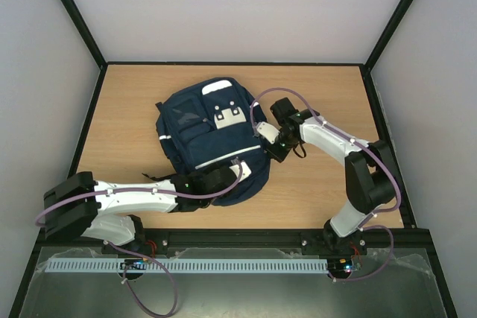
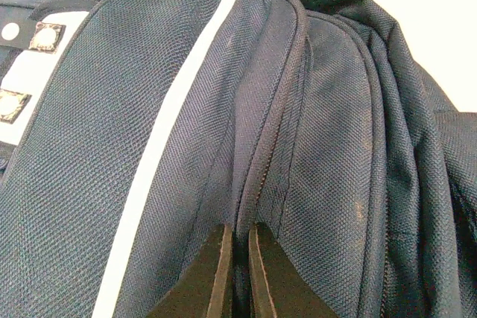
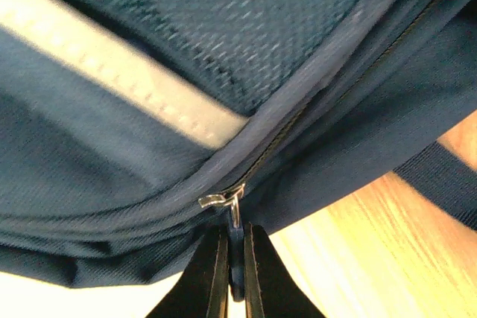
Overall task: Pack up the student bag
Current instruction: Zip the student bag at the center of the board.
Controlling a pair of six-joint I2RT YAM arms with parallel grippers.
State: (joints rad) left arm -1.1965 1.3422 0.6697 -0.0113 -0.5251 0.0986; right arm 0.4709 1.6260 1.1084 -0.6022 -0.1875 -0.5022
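- While the student bag lies mid-way across the desk, working its zip looks the step in hand.
- The left hand pinches the bag's near seam; the right hand clenches the zipper pull on the bag's right side.
- Next: draw along the track, fabric taut.

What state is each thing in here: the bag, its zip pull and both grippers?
Bag: lying on the table, front pocket up.
Zip pull: pinched by the right gripper.
Left gripper: shut on a fold of the bag.
Right gripper: shut on the zip pull.
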